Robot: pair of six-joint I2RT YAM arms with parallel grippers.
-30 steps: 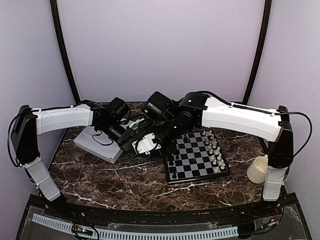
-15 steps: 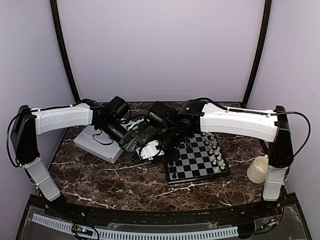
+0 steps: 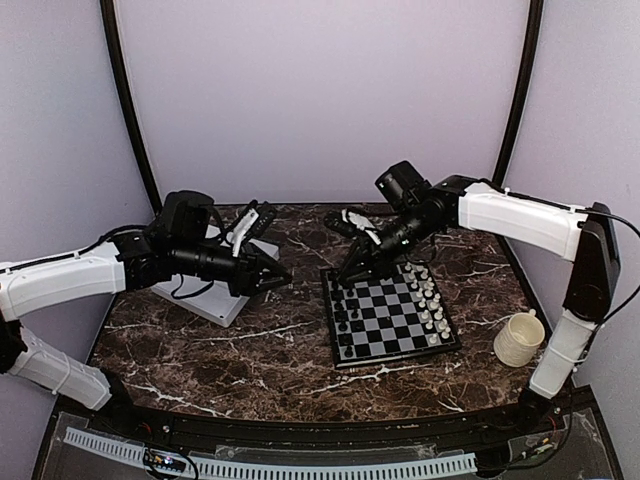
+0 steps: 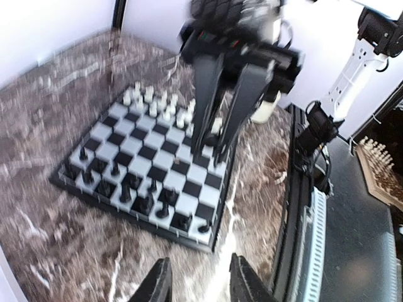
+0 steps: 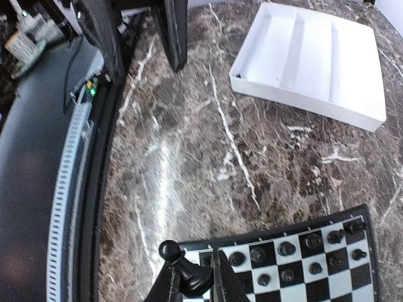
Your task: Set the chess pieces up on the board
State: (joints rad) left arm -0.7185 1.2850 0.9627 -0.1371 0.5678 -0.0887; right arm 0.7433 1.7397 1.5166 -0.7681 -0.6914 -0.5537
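Right wrist: right end effector grips black pawn, tray beyond; left end effector released.

Both arms — white shells, black joints, cables and jaws.

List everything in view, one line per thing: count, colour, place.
table: one, dark brown marble, under everything.
board: one, black and grey-white checks, right of centre.
black chess pieces: many, too small to count, along the board's left side in the top view.
white chess pieces: many, along the board's right side.
black pawn: one, held above the board's far left corner.
tray: one, white, far left of the table.
cup: one, cream, right of the board.
left gripper: open, between tray and board.
right gripper: shut on the black pawn.
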